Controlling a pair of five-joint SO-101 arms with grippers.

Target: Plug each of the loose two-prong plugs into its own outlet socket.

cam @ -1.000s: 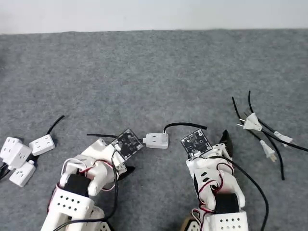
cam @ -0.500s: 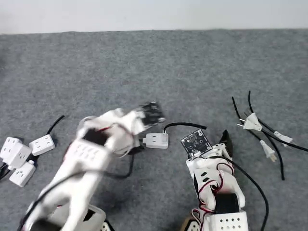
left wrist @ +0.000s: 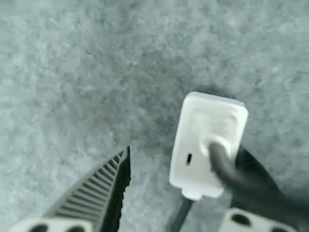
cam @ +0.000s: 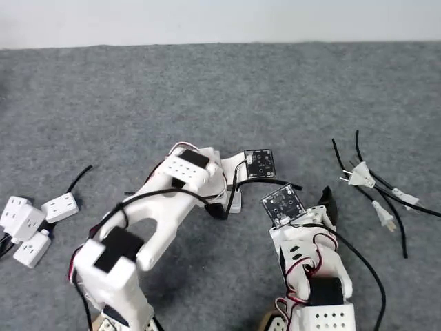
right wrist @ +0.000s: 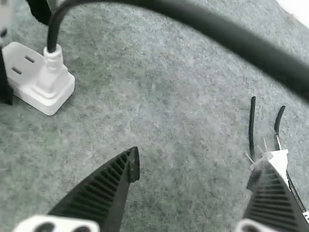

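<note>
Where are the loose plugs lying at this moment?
In the high view the loose plugs lie on the grey carpet at the right side, right of the right arm.

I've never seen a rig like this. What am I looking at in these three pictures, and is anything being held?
Two robot arms sit side by side at a grey table: the left arm and the right arm. The high view looks down on both; the other two pictures come from a camera on each arm's wrist. The left gripper hangs open, fingers either side of a white socket with a black-corded plug in it. The right gripper is open above bare table. More sockets lie at the table's left, loose plugs at its right. Nothing is held.
</note>
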